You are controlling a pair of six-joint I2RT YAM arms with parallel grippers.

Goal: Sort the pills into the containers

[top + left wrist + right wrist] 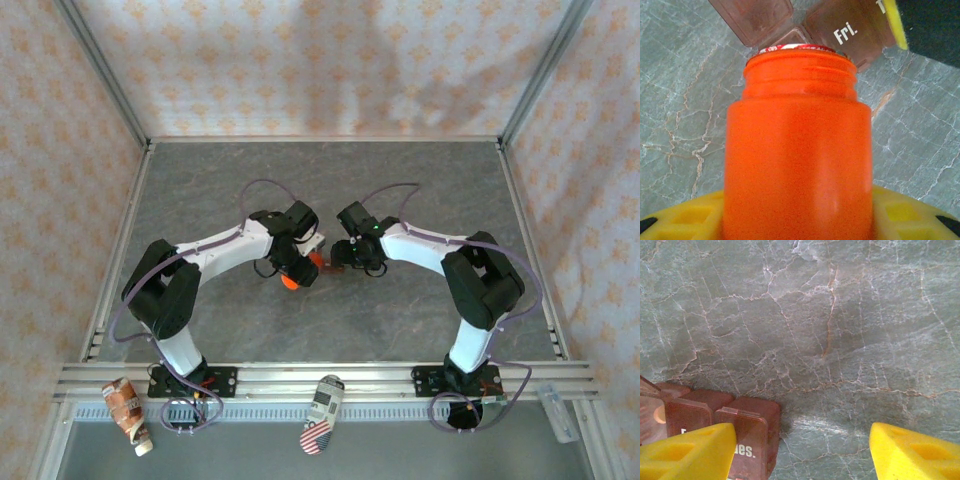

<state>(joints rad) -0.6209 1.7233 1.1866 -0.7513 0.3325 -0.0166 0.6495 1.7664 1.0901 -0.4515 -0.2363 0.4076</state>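
Left wrist view: L claw (797, 220) clamped on orange bottle (797, 150), mid-frame; brown pill containers (855, 30) just past its mouth, top of frame. R claw (802, 452) spread wide, grips nothing; containers at lower left by its finger, on tabletop (840, 340).

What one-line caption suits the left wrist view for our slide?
Left pincer grips an orange bottle, its mouth toward the reddish-brown pill box marked Fri.

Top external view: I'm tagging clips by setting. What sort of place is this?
Probably a purpose-built robot test cell, not a home: pale patterned fabric walls on bare aluminium frame posts, a grey marbled tabletop, and two white-and-black robot arms bolted to a metal rail at its near edge.
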